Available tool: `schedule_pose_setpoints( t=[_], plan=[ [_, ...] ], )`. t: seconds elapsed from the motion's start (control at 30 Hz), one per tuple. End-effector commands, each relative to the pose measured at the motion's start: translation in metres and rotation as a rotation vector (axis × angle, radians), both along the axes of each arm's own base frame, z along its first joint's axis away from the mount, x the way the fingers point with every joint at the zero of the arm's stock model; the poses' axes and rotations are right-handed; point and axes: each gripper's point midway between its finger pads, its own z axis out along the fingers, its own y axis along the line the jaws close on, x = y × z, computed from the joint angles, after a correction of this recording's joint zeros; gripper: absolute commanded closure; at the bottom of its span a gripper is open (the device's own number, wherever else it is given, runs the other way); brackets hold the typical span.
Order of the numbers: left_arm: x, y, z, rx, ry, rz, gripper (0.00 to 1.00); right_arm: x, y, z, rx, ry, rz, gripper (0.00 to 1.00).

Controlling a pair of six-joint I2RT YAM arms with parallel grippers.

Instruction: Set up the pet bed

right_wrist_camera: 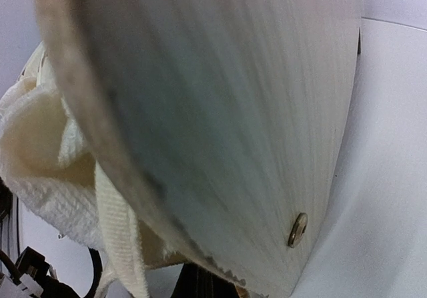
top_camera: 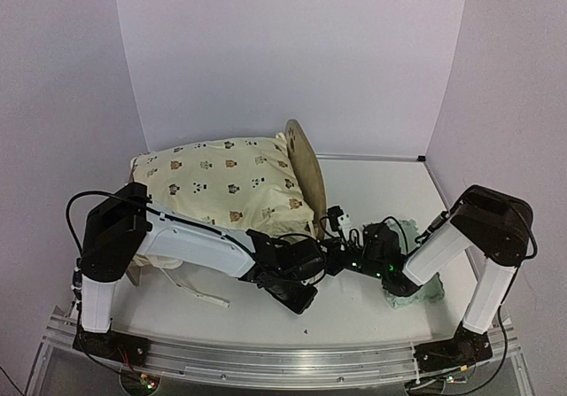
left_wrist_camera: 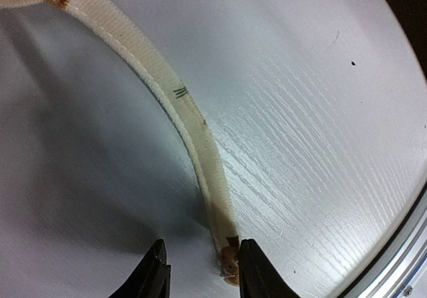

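Observation:
The pet bed (top_camera: 303,159) stands at the back left, its arched wooden headboard on the right. A cream bear-print cushion (top_camera: 221,188) covers its base. One cream tie (left_wrist_camera: 200,145) of the cushion runs across the white table. The tie's tan end (left_wrist_camera: 230,261) lies between the jaws of my left gripper (left_wrist_camera: 202,245), touching the right finger, with a gap on the left; this gripper (top_camera: 299,298) stands open. My right gripper (top_camera: 330,223) sits low against the headboard's back (right_wrist_camera: 220,111); only its dark fingers (right_wrist_camera: 207,286) show, pressed together.
A mint green pillow (top_camera: 409,297) lies under the right arm. Another tie (top_camera: 205,298) trails on the table by the left arm. A metal rail (left_wrist_camera: 400,258) marks the near table edge. Cushion fabric (right_wrist_camera: 40,145) bulges beside the headboard, which has a brass screw (right_wrist_camera: 297,229).

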Motion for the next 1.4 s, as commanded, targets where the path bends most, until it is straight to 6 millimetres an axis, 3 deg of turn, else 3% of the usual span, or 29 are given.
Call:
schedule_pose_setpoints(
  t=[0.0, 0.13, 0.17, 0.67, 0.9, 1.13, 1.37],
  plan=[
    [-0.009, -0.02, -0.007, -0.029, -0.04, -0.057, 0.73, 0.007, -0.003, 0.005, 0.02, -0.014, -0.039, 1.0],
    [-0.007, -0.012, -0.021, -0.001, -0.054, -0.058, 0.98, 0.006, -0.005, 0.008, 0.025, -0.016, -0.041, 1.0],
    [-0.006, -0.008, -0.023, 0.012, -0.064, -0.051, 1.0, 0.006, -0.006, 0.009, 0.027, -0.018, -0.043, 1.0],
    [0.027, 0.056, 0.0, 0.074, -0.175, 0.095, 1.0, -0.004, -0.039, 0.023, 0.006, -0.038, -0.131, 1.0],
    [0.035, 0.073, 0.005, 0.083, -0.19, 0.134, 1.0, -0.004, -0.044, 0.027, -0.003, -0.038, -0.152, 1.0],
    [0.036, 0.075, 0.015, 0.067, -0.197, 0.148, 1.0, -0.003, -0.05, 0.029, -0.01, -0.039, -0.18, 1.0],
    [0.04, 0.087, 0.024, 0.082, -0.22, 0.177, 1.0, 0.004, -0.082, 0.041, -0.06, -0.082, -0.323, 1.0]
  ],
)
